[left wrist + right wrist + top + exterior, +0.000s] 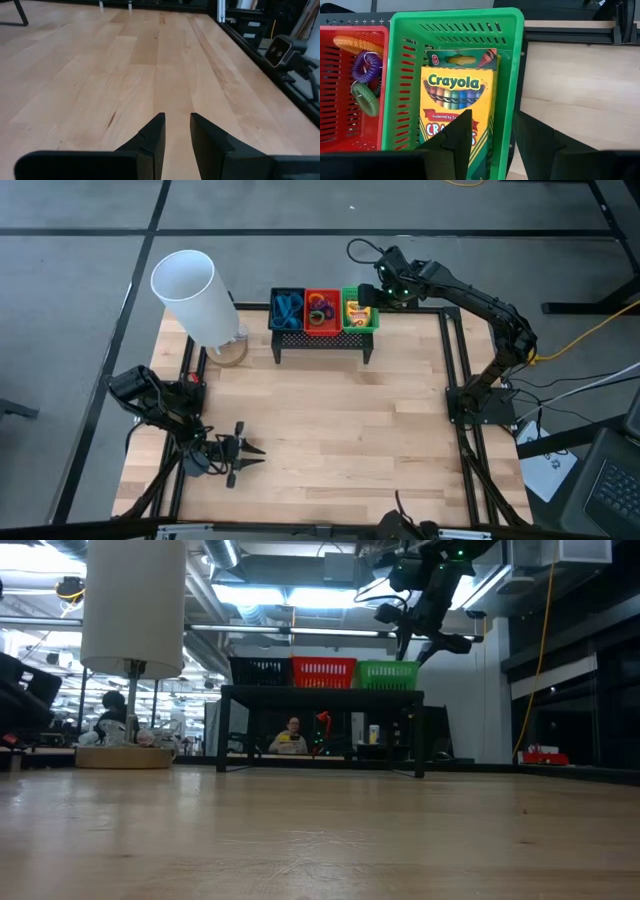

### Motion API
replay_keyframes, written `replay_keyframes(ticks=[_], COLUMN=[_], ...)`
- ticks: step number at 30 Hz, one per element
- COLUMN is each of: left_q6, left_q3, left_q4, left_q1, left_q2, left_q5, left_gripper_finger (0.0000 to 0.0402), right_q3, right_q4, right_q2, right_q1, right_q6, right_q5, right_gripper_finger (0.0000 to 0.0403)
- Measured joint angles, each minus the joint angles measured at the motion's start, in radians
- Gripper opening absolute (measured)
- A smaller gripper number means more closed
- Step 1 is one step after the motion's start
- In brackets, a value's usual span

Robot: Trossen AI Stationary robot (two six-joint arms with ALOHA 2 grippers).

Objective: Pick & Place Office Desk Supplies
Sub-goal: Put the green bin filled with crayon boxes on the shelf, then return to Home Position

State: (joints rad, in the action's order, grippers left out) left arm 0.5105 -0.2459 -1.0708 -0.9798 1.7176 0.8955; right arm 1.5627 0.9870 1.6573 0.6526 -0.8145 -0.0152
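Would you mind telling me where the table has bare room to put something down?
The wood between the black stand and the left gripper is bare. It is crowded at the far edge: white cylinder, filled baskets, right gripper over the green basket.

Yellow-and-green crayon box [457, 100] in green basket [405, 90]; loops [365, 67] purple, orange, seemingly green.
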Motion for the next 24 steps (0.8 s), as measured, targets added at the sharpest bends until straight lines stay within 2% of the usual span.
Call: replay_keyframes(ticks=[7, 13, 19, 24], left_q6=[0.024, -0.043, -0.141, -0.267], left_q3=[-0.008, -0.042, -0.049, -0.049], left_q4=[0.014, 0.013, -0.010, -0.007], left_q1=[0.000, 0.000, 0.000, 0.000], left_q2=[0.000, 0.000, -0.010, -0.115], left_q5=[0.030, 0.028, 0.001, -0.019], left_gripper_finger=[0.0088, 0.0088, 0.0088, 0.0088], right_q3=[0.000, 0.000, 0.000, 0.000], right_q4=[0.038, 0.141, 0.145, 0.143], right_q2=[-0.003, -0.057, -0.182, -0.322], right_q1=[0.000, 0.003, -0.009, -0.060], right_q6=[0.008, 0.011, 0.033, 0.082], right_q5=[0.013, 0.086, 0.108, 0.138], right_gripper_finger=[0.0143, 0.0143, 0.0143, 0.0143])
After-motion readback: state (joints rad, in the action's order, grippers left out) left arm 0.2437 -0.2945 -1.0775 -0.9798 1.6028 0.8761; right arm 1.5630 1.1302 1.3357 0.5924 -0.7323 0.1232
